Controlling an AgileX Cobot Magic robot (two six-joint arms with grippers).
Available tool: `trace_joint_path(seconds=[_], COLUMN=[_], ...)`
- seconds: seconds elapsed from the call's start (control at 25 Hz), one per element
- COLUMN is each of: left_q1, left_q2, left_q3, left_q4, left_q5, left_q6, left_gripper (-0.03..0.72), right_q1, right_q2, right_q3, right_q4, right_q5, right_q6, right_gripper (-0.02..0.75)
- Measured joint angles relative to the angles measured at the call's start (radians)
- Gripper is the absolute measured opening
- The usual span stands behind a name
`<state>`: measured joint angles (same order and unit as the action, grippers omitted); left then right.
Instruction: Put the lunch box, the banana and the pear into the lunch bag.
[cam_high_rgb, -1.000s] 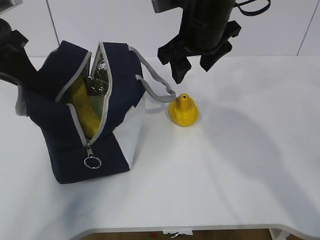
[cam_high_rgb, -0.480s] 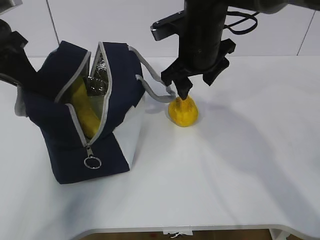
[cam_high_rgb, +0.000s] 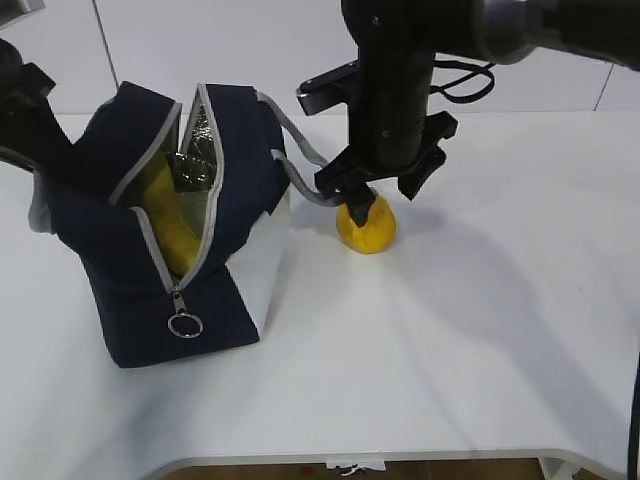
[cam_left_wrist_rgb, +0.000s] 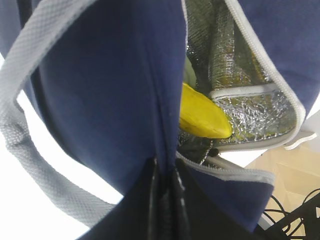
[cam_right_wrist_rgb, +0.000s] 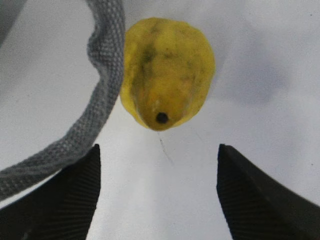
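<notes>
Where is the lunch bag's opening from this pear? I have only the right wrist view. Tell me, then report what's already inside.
Observer: In the exterior view the lunch bag stands to the left of the pear, with its zipper undone and its mouth gaping upward.
Operator: Report the contents.
Observer: The banana lies inside, against the silver lining.
Operator: Check the left gripper.
Observer: The left gripper is shut on the bag's navy fabric, beside the opening.
</notes>
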<state>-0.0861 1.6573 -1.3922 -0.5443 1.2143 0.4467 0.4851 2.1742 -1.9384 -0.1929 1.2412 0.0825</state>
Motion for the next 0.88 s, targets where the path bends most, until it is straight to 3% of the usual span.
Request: trace_joint_path(seconds=[0.48, 0.88], left_q1=[0.0, 0.0], left_q2=[0.0, 0.0], left_q3=[0.0, 0.0], left_q4=[0.012, 0.021], left_q5=[0.0, 0.0], left_q6=[0.0, 0.0], left_gripper=[0.006, 0.006], right_q1=[0.0, 0.0], right_q2=[0.029, 0.047], right_q3=[-0.002, -0.002], right_q4=[-0.03, -0.074], right_q5=[-0.169, -0.172], right_q6=[0.008, 0.046], right_gripper=[0.556, 0.557])
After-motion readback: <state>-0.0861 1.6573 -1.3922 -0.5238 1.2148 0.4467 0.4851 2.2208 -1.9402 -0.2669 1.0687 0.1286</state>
